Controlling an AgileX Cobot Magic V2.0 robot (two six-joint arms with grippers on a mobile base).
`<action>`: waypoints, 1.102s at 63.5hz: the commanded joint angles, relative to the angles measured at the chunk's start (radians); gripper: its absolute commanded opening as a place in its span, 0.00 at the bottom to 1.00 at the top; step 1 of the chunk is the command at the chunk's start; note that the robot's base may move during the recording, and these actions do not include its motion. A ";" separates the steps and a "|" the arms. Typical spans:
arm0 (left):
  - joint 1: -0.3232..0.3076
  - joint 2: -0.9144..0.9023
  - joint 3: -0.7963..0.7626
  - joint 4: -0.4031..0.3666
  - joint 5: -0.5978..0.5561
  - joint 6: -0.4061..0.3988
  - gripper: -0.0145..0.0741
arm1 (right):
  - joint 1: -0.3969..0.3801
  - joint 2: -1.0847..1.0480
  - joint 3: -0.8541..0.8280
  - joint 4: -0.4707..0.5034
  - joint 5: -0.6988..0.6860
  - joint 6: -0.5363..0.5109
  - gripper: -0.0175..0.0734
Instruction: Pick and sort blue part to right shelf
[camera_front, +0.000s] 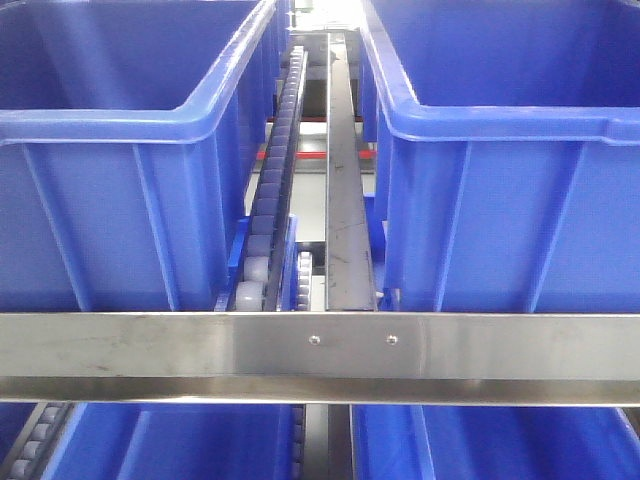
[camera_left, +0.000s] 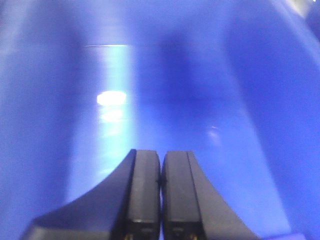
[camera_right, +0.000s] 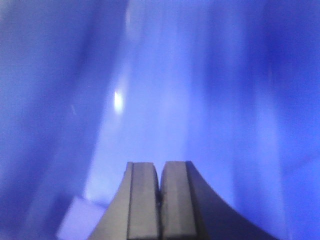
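Closed pincer (camera_left: 160, 192) against blurred blue.

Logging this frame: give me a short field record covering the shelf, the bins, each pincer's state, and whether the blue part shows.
shelf: steel rack with front rail, roller track between bins
bins: upper left bin, upper right bin, more bins below the rail
left pincer: shut, nothing held, blue plastic fills view
right pincer: shut, nothing held, blue plastic fills view
blue part: not visible in any view
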 joint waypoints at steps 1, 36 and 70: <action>0.016 -0.095 0.021 -0.030 -0.093 -0.012 0.32 | -0.004 -0.072 0.003 0.000 -0.135 -0.009 0.25; 0.016 -0.653 0.431 -0.033 -0.133 -0.012 0.32 | -0.004 -0.565 0.390 0.000 -0.304 -0.010 0.25; 0.016 -0.736 0.475 -0.033 -0.122 -0.012 0.32 | -0.004 -0.696 0.431 0.000 -0.260 -0.010 0.25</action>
